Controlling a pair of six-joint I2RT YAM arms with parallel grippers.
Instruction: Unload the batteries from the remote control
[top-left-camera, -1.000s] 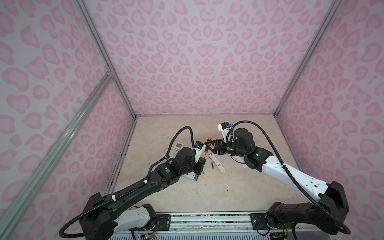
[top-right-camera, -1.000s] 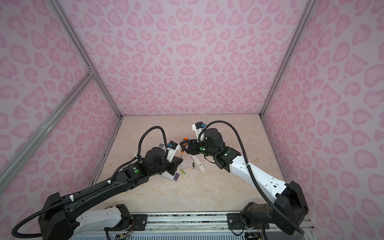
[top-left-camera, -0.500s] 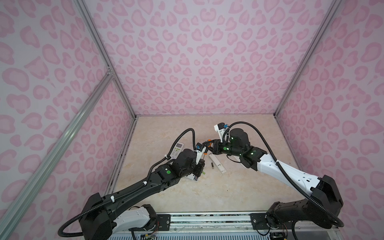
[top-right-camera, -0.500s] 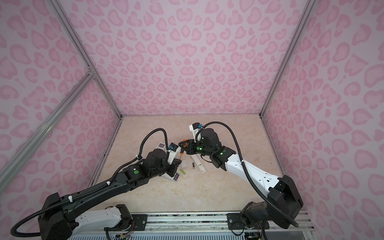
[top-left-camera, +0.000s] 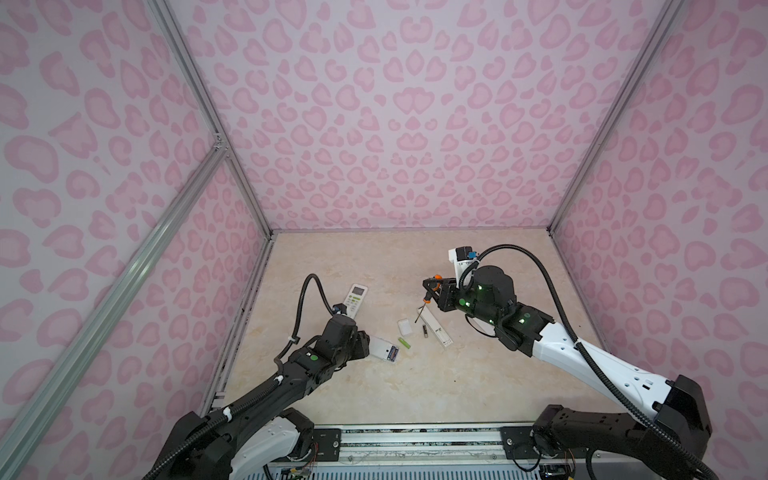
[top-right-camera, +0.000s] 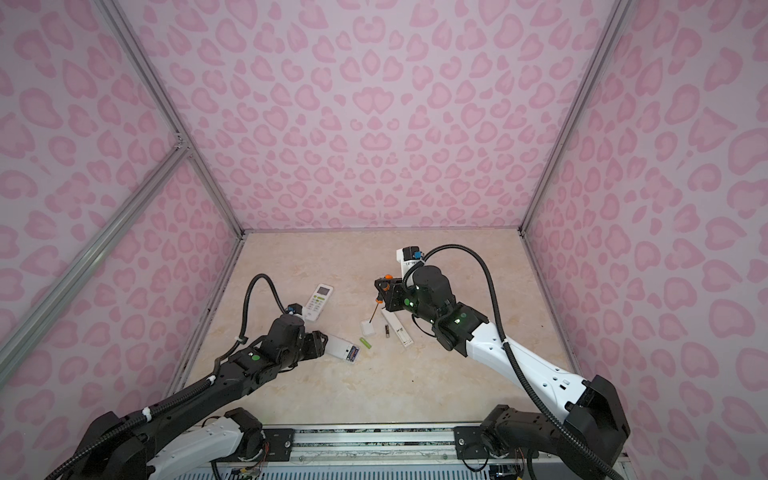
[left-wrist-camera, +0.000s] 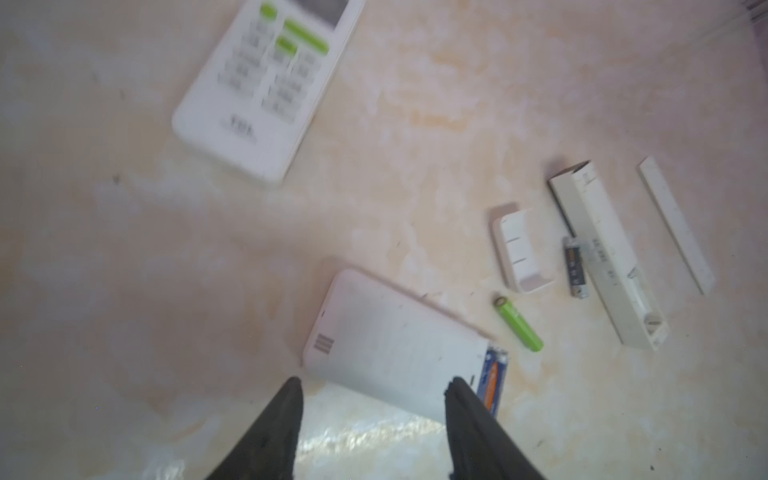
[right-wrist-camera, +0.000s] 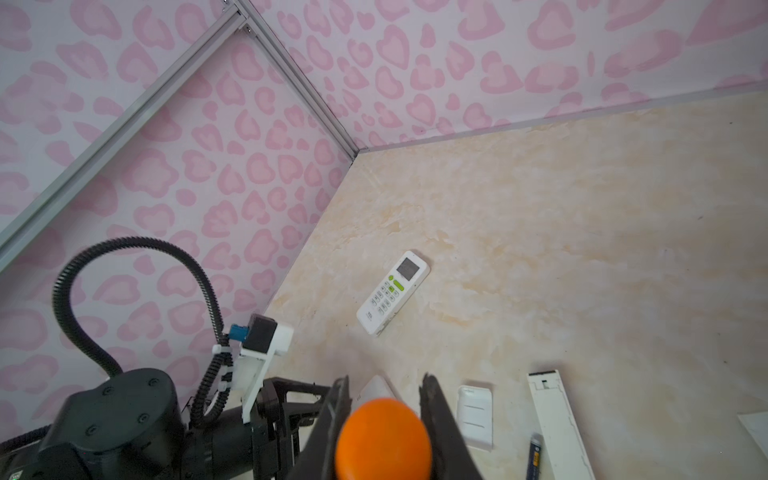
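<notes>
Two arms reach over the beige marbled table (top-left-camera: 478, 374) inside pink-patterned walls. The left gripper (left-wrist-camera: 374, 386) hangs over the end of a face-down remote (left-wrist-camera: 395, 345) with its jaws standing apart, clasping nothing. The right gripper (right-wrist-camera: 385, 380) is clamped on the handle of an orange-and-black screwdriver (top-left-camera: 424, 297). The screwdriver hangs tilted, its tip pointing down at a small white battery cover (top-left-camera: 404, 326); whether it touches the cover cannot be told. A face-up remote (top-left-camera: 354, 300) with green buttons lies toward the left wall, its near end partly hidden in the top left view by the left wrist camera. A slim remote (top-left-camera: 436, 330) lies just right of the cover, and the left wrist view shows a narrow white strip (left-wrist-camera: 675, 224) beside it.

Three cells show. A blue-and-orange cell (left-wrist-camera: 491, 380) sits in the face-down remote's open compartment and appears to lie across the remote's width; one finger partly covers it. A lime green cell (top-left-camera: 404, 343) lies loose on the table between that remote and the cover, slanting from far left to near right in both top views. A black cell (top-left-camera: 424, 332) lies just beside the slim remote, running nearly along its side.
</notes>
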